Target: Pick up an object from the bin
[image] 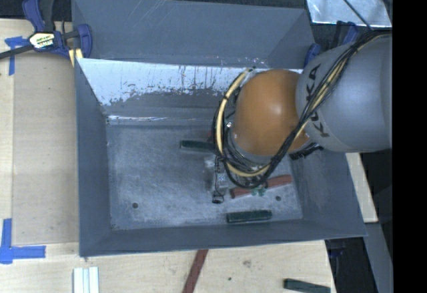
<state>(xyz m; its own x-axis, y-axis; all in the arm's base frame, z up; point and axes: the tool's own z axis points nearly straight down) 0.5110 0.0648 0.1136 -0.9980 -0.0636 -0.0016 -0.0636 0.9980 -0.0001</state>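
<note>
Camera view is showing my pincer (217, 186) hanging low over the bin (93, 171) floor, just off centre toward 4 o'clock. I cannot tell whether it is spread or pressed together. A reddish stick (280, 181) is lying just beside it at 3 o'clock. I am judging it light, stiff and smooth, best taken across its middle. My arm (353, 98) is bearing "KUKA".

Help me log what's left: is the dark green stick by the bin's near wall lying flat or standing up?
Lying flat: the dark green stick rests lengthwise on the bin floor beside the near wall.
</note>
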